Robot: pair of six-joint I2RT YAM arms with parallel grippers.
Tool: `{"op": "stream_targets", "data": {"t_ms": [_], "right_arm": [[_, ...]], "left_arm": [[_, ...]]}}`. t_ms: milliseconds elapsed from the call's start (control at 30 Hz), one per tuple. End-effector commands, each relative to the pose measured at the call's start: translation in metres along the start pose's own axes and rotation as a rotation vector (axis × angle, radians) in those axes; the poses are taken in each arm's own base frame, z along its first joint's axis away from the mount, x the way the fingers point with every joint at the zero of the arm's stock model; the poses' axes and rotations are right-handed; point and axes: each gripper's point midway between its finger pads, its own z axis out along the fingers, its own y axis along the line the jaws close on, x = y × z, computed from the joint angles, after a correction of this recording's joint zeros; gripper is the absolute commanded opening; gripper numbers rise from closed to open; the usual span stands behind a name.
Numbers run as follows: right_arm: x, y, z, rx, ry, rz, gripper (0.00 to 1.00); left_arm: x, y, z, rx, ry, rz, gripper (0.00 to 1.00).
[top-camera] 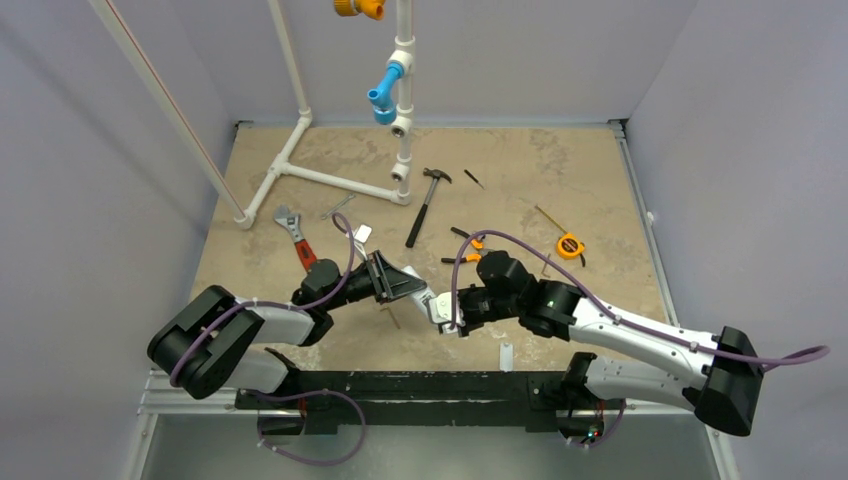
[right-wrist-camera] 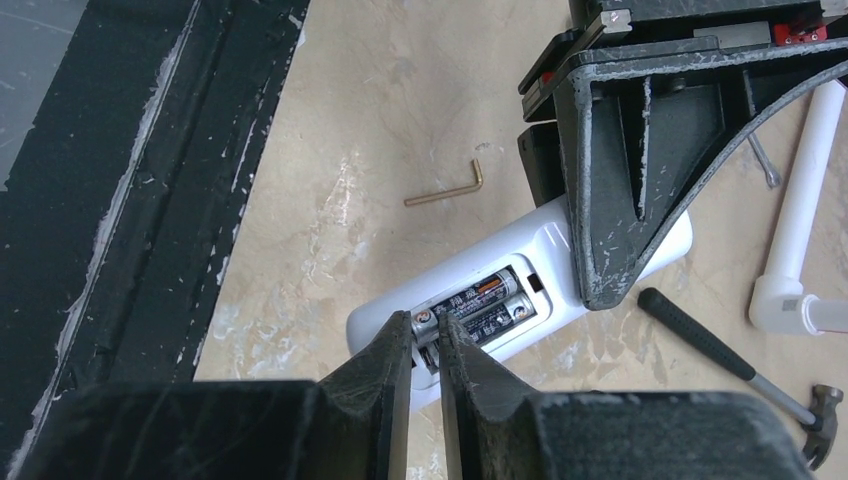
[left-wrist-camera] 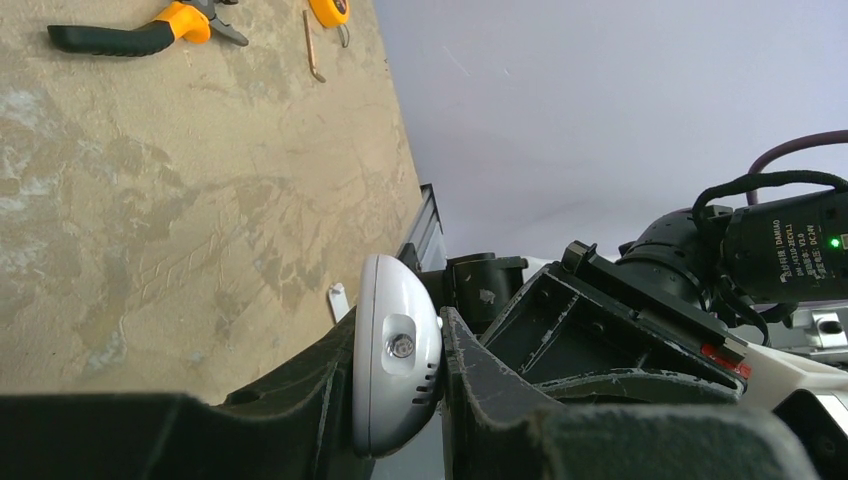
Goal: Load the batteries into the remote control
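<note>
The white remote control [right-wrist-camera: 450, 270] lies back-up well above the table, with its battery bay open. Two dark batteries [right-wrist-camera: 490, 292] [right-wrist-camera: 505, 316] sit side by side in the bay. My right gripper [right-wrist-camera: 425, 325] is closed to a narrow gap, its tips on either side of the near end of the upper battery. My left gripper [left-wrist-camera: 398, 325] is shut on the remote's rounded far end [left-wrist-camera: 395, 290]. In the right wrist view one of its fingers [right-wrist-camera: 620, 180] covers that end. From above, both grippers [top-camera: 400, 285] [top-camera: 455, 315] meet at the remote [top-camera: 437, 305] in the table's near middle.
A brass hex key [right-wrist-camera: 447, 188] lies below and to one side of the remote. A small white cover strip [top-camera: 506, 356] rests near the black front rail [top-camera: 420, 385]. Farther back are a hammer [top-camera: 425, 205], orange pliers [top-camera: 465, 245], a tape measure [top-camera: 570, 245], a red wrench [top-camera: 297, 240] and a white pipe frame [top-camera: 300, 170].
</note>
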Motion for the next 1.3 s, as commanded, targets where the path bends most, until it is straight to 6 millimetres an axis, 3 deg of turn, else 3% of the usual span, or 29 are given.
{"op": "stream_targets", "data": {"t_ms": [0, 767, 1033, 1267], "right_arm": [[-0.013, -0.017, 0.001, 0.061, -0.037, -0.021, 0.12], [0.003, -0.015, 0.006, 0.055, 0.017, 0.001, 0.08], [0.009, -0.007, 0.007, 0.027, 0.038, 0.015, 0.0], [0.018, -0.001, 0.01, 0.015, 0.054, 0.046, 0.0]], "left_arm": [[-0.002, -0.025, 0.003, 0.097, 0.013, 0.036, 0.0], [-0.001, -0.026, 0.002, 0.102, 0.017, 0.039, 0.0], [-0.001, -0.028, 0.001, 0.108, 0.016, 0.042, 0.0], [-0.001, -0.029, 0.001, 0.109, 0.015, 0.046, 0.0]]}}
